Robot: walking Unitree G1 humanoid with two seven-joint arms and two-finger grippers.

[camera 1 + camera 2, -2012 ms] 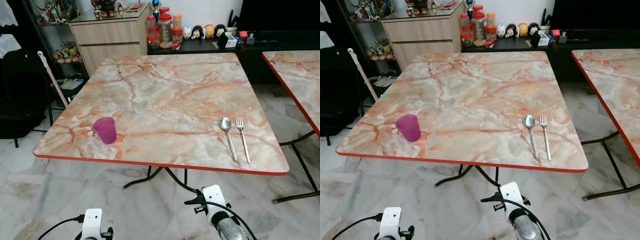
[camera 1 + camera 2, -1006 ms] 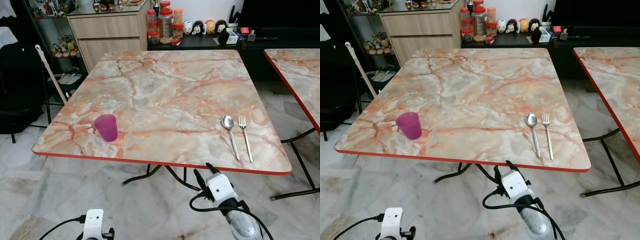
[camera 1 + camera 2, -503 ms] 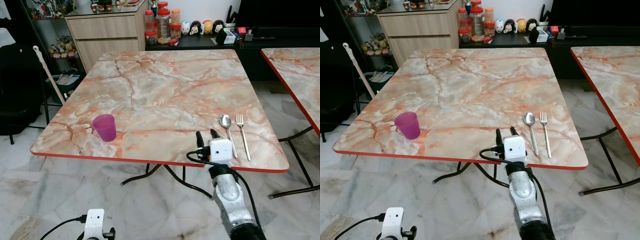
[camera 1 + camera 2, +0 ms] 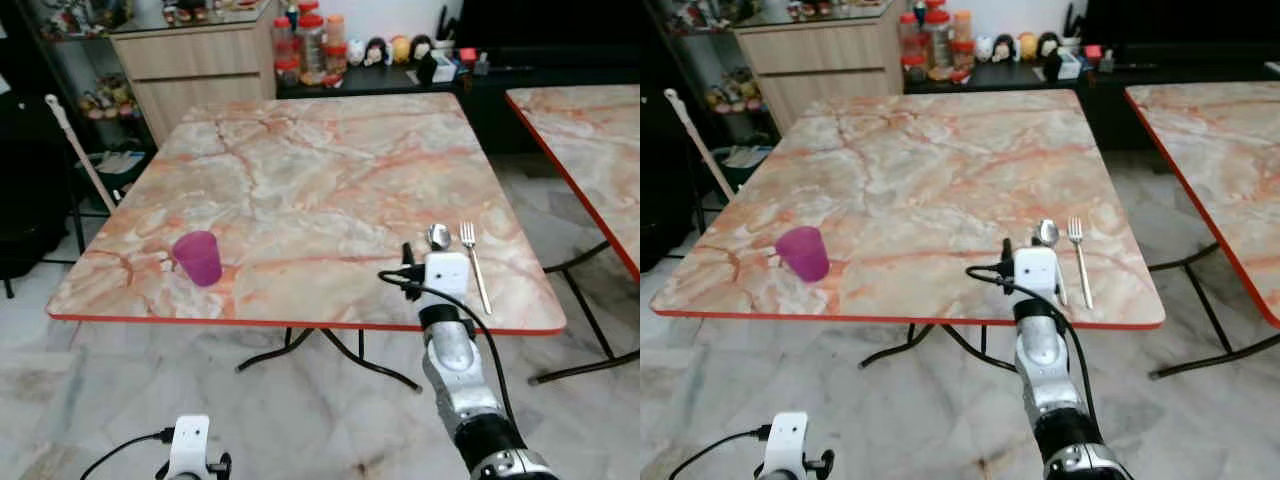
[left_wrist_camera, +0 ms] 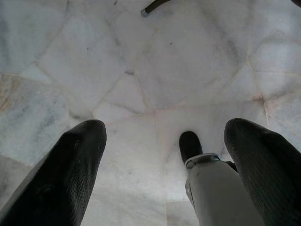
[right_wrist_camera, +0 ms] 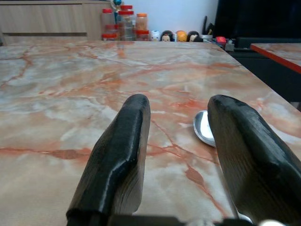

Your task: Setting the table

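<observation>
Hovering right end effector (image 6: 176, 141) parted, empty, one spoon (image 4: 438, 236), one fork (image 4: 474, 264), one cup (image 4: 198, 258)

No text, label, brand, number or sign can be read in any view. The red-lidded plastic jars (image 4: 303, 45) on the dark sideboard beyond the counter's far edge are too small and blurred to show any lettering.
</observation>
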